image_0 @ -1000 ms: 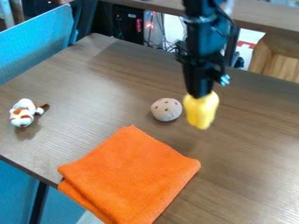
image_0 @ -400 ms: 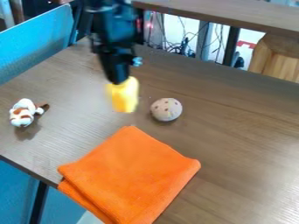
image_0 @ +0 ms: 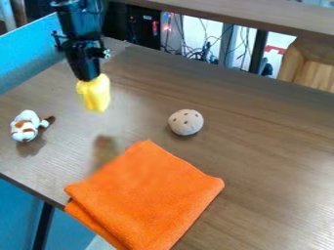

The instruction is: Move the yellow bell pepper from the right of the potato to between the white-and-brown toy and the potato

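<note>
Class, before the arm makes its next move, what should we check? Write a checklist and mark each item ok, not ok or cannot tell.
1. Yellow object held by the pincer: ok, it hangs at the tips.
2. Grip firm enough: cannot tell.
3. Yellow object resting on the table: not ok, it appears raised.
4. Speckled ball apart from the orange cloth: ok, bare tabletop lies between them.
5. Plush toy clear of the pincer: ok, it lies apart, near the table's left side.
6. Cloth wholly supported by the table: cannot tell, it covers part of the near-left edge.
</note>
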